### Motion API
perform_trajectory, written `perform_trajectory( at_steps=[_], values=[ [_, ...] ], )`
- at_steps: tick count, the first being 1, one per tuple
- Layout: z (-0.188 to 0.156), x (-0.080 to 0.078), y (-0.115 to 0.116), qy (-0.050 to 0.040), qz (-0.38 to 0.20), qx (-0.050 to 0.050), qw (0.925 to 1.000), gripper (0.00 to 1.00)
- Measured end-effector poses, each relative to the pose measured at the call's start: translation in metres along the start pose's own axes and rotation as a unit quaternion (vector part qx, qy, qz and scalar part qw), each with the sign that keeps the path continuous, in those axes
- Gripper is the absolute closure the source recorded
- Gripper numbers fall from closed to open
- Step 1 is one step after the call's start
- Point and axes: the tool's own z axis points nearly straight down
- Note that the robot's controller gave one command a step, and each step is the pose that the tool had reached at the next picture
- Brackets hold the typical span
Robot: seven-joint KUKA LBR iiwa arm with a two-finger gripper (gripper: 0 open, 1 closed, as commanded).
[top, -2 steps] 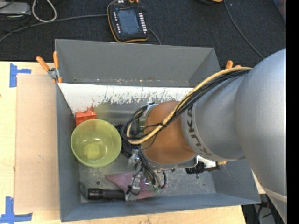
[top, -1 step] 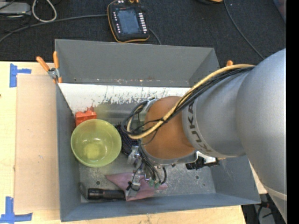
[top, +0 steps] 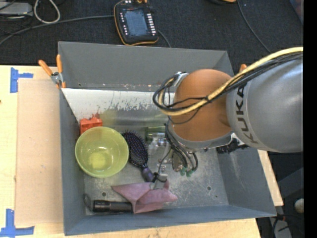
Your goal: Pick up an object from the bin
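Nearest you, at the bin's front edge, a black matte cylinder lies flat; no label you can read. Just right of it and touching, a mauve cloth, soft, folded into a rough triangle. The tool is low in the bin's mid, right at the cloth's upper edge and the handle end of a purple hairbrush; oval bristled head, handle pointing front-right. You can't tell if the tool is open or closed, or whether it has anything. Left of the brush, touching it: a yellow-green plastic bowl, round, glossy, upright. Behind that, an orange block by the back wall. On the grey arm, "KUKA" in black lettering.
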Motion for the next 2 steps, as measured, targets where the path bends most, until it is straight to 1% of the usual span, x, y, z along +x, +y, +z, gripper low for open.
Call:
perform_trajectory(
  at_steps=[1,2],
  values=[
    [0.098,-0.007,0.008,0.0079,0.045,0.002,0.999,0.0],
    [0.047,0.032,0.036,-0.0011,-0.038,-0.002,0.9993,0.0]
  ],
)
